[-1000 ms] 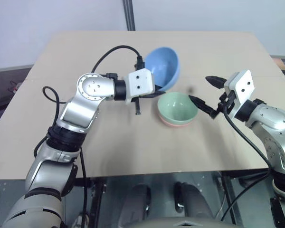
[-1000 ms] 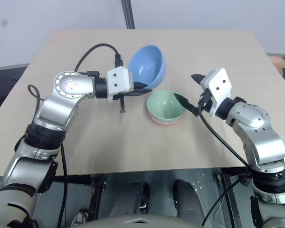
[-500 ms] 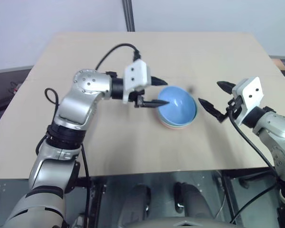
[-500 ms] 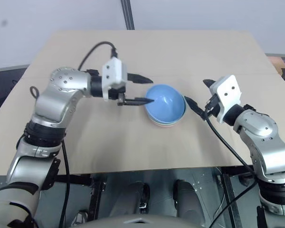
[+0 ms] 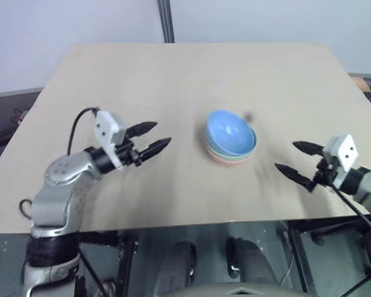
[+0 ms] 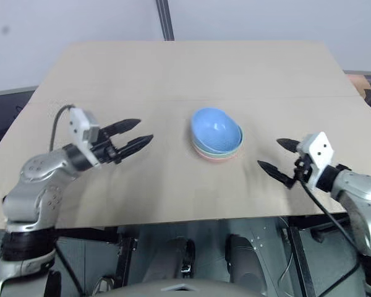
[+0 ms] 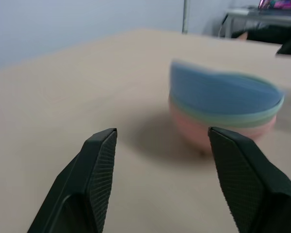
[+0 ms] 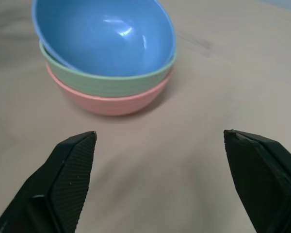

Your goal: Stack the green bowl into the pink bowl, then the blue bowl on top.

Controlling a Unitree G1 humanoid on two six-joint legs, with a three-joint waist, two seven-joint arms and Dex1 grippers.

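Light: bright, even, diffuse from overhead.
Shadows: soft, faint beneath the blue bowl [image 8: 104,36] stack on the table [image 5: 173,74].
Glare: small highlight inside the bowl.
Blur: left wrist view smeared; right wrist view sharp.

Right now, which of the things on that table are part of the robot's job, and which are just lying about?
Part of the job: blue bowl on top, green bowl in the middle, pink bowl at the bottom, stacked.

Just there: the table itself; nothing else lies on it.
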